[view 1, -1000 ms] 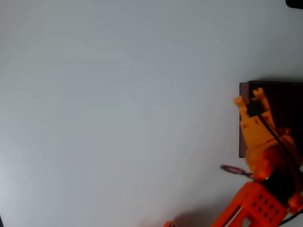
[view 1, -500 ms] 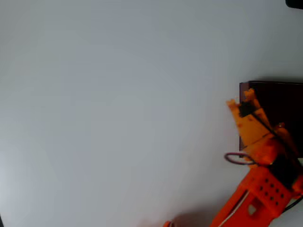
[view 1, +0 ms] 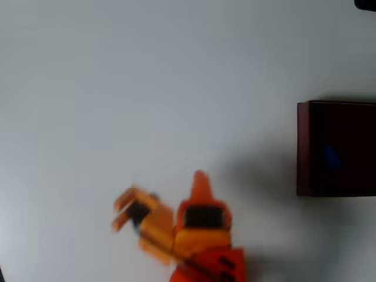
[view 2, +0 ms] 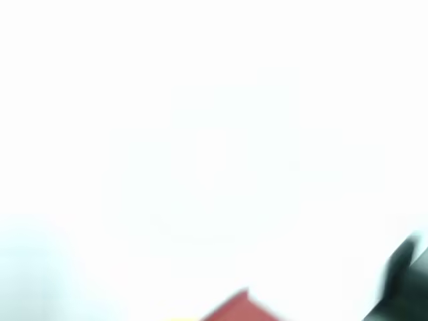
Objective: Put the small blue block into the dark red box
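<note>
In the overhead view, the small blue block (view 1: 331,157) lies inside the dark red box (view 1: 303,147) at right-centre. The gripper (view 1: 119,212), lower centre, is blurred, nearly closed and empty. Placement appears complete; only parking the arm remains.

The wrist view is washed out and blurred, mostly bright white table (view 2: 200,134). The tip of the red gripper (view 2: 242,309) pokes up at the bottom edge. Right of the tip, a dark blurred shape (view 2: 401,281) meets the frame's corner.
</note>
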Controlling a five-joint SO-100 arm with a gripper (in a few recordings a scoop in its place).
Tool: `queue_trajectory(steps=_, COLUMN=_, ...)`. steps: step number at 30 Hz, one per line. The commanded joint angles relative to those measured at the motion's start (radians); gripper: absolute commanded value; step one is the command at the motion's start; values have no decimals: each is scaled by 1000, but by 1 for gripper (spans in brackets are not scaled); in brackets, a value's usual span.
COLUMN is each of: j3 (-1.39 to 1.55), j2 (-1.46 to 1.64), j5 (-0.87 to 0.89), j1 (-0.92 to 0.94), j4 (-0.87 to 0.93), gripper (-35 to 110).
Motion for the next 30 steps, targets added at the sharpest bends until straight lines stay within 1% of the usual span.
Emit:
queue_trajectory(steps=1, j3=138, j2=393, j5=-25, j1=-130, j4=106, gripper=5)
queue_trajectory(steps=4, j3=166, j2=390, j5=-71, j1=-230, j4=124, gripper=4)
queue_trajectory(steps=7, j3=193, j2=390, j5=-87, j1=-270, j4=149, gripper=0)
queue_trajectory(steps=13, j3=265, j2=390, j5=-184, j1=-399, j4=172, gripper=0)
queue_trajectory(steps=19, j3=342, j2=390, j5=-186, j1=-407, j4=146, gripper=0)
queue_trajectory(steps=30, j3=397, j2=390, j5=-150, j1=-399, j4=138, gripper=0)
